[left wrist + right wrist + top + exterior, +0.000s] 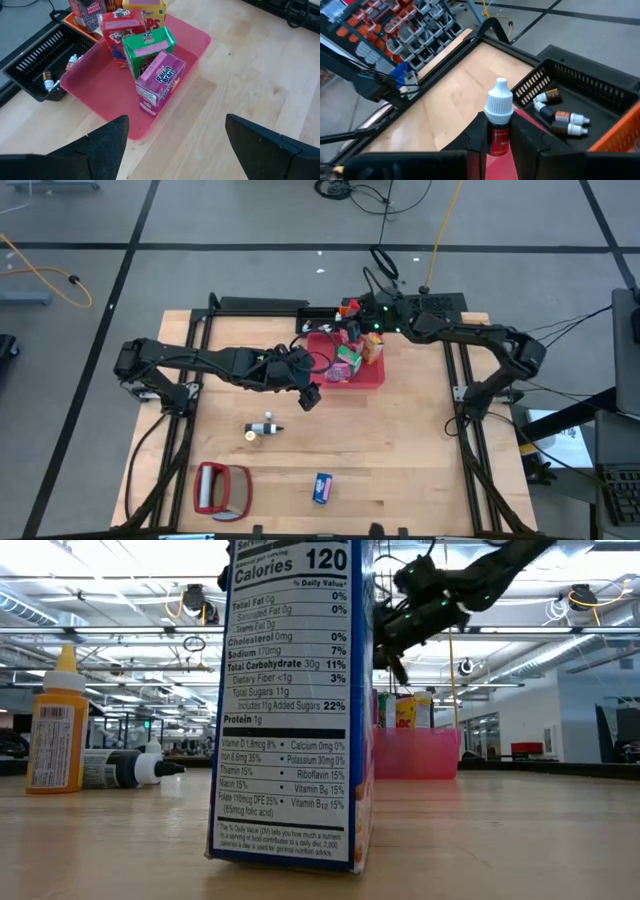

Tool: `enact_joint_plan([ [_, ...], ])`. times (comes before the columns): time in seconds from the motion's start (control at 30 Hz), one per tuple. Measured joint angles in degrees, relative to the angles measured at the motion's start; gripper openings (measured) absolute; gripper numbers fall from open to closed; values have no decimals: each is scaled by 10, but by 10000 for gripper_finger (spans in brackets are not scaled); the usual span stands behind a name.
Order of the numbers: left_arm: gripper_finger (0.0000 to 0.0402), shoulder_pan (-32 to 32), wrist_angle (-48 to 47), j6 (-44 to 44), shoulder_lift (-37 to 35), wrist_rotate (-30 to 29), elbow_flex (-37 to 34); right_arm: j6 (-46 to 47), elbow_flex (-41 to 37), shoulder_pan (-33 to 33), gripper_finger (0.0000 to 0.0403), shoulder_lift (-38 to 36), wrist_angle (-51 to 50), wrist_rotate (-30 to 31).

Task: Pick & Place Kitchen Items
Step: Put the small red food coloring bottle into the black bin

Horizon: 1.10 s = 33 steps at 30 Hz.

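Observation:
A red tray (pixel 372 377) at the table's far middle holds a red carton (pixel 120 30), a yellow carton (pixel 146 9), a green packet (pixel 148 47) and a pink packet (pixel 161 80). My left gripper (pixel 172 150) hangs open above the table just off the tray's near left corner (pixel 310 395). My right gripper (pixel 498 122) is shut on a small red bottle with a white cap (pixel 498 102), in the air over the tray's far edge (pixel 348 308). A blue packet (pixel 322 488), a yellow bottle (pixel 55 725) and a small dark bottle (pixel 268 426) lie on the table nearer the front. My right gripper pinches the small bottle's red body (pixel 499 141) between its two fingers. The white cap sticks out past the fingertips. The fingers reach in nearly level from the table's right, and the bottle is lifted clear of tray and table.
A black basket (pixel 580 95) with several tiny bottles stands behind the tray. A red-framed silvery flat object (pixel 222 488) lies at the near left. Bare wood stretches right of the tray and across the near right. Black frame rails run along both sides.

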Motion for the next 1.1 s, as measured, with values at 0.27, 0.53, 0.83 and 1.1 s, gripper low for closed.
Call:
enact_joint_plan([
  [0.27, 335, -1, 7, -10, 0, 0, 0, -41, 84, -15, 49, 82, 1, 0],
  [0.53, 335, -5, 4, -12, 0, 0, 0, -67, 133, -25, 49, 148, -19, 38],
  [0.83, 335, -16, 4, -18, 0, 0, 0, -68, 132, -36, 48, 178, -23, 81],
  [1.1, 335, -20, 4, -22, 0, 0, 0, -67, 132, -36, 46, 201, -12, 95],
])
